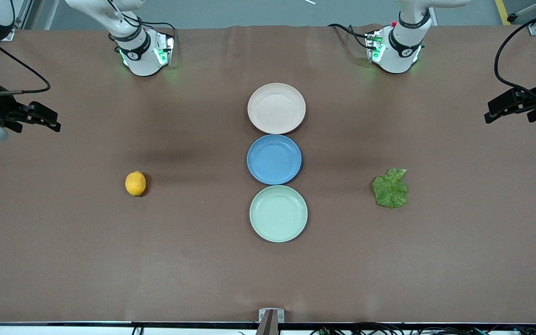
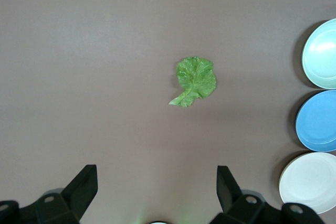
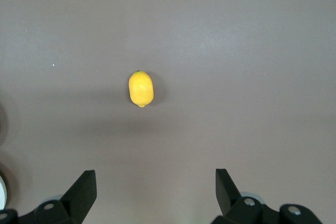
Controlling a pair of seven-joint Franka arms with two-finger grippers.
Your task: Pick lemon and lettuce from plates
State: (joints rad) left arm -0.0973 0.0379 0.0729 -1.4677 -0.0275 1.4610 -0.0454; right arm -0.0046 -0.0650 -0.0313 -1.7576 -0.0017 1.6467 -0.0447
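Note:
The yellow-orange lemon [image 1: 135, 183] lies on the bare brown table toward the right arm's end; it also shows in the right wrist view [image 3: 140, 88]. The green lettuce leaf [image 1: 391, 188] lies on the table toward the left arm's end and shows in the left wrist view [image 2: 195, 81]. The beige-pink plate [image 1: 276, 108] and the mint green plate [image 1: 278, 213] stand empty at mid-table. My right gripper [image 1: 47, 120] is open and empty, raised at its end of the table. My left gripper [image 1: 498, 110] is open and empty, raised at the other end.
An empty blue plate [image 1: 274, 159] sits between the beige-pink and mint plates, the three in a line. The three plates show at the edge of the left wrist view, the blue one [image 2: 318, 120] in the middle. Both arm bases stand along the table's back edge.

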